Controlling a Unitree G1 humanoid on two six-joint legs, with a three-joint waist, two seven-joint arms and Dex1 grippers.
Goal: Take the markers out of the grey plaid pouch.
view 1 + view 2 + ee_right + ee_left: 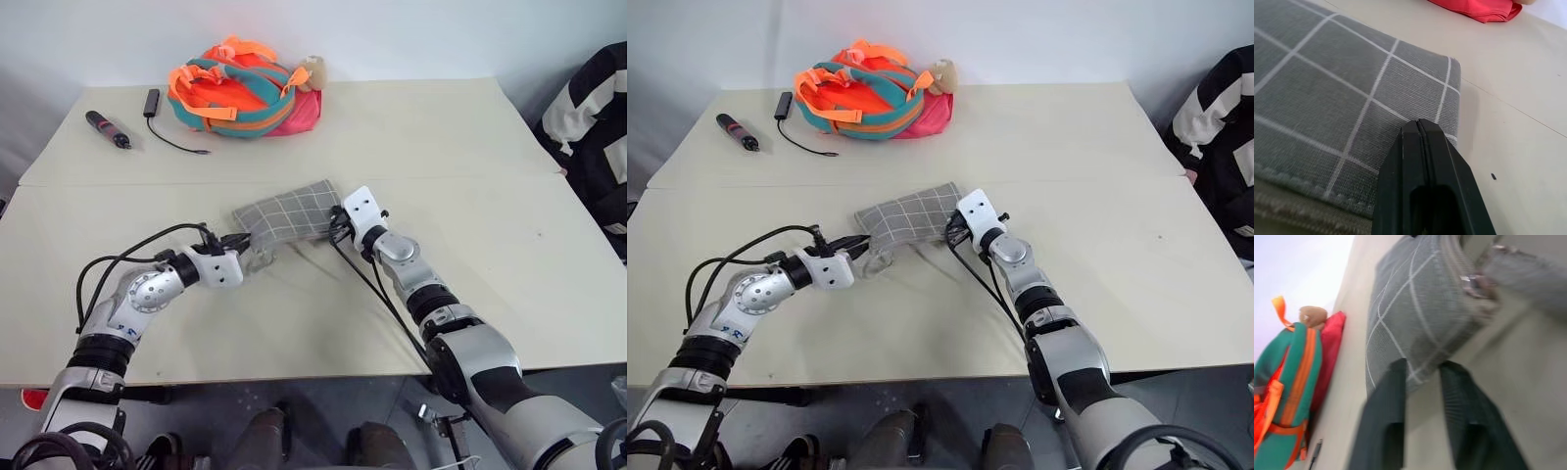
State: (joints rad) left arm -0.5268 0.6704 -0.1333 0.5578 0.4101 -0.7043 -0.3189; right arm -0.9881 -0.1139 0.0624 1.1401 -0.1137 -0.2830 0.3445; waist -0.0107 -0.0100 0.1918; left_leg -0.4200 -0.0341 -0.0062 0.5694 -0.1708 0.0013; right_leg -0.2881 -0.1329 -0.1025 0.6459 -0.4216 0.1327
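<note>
Grey plaid fabric pouch [290, 215]: soft, floppy, light; take by zip edge. Left gripper [253, 252] closing on its corner, right gripper [1422, 128] pressed together at far end.

Bright even light, soft shadows; left wrist view motion-blurred, others sharp

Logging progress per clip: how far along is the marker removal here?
Done: nothing; no marker lies out on the table. In hand: the grey plaid pouch lies flat, left gripper closing on one end, right gripper shut at the other. Left: getting inside and pulling the markers out.
</note>
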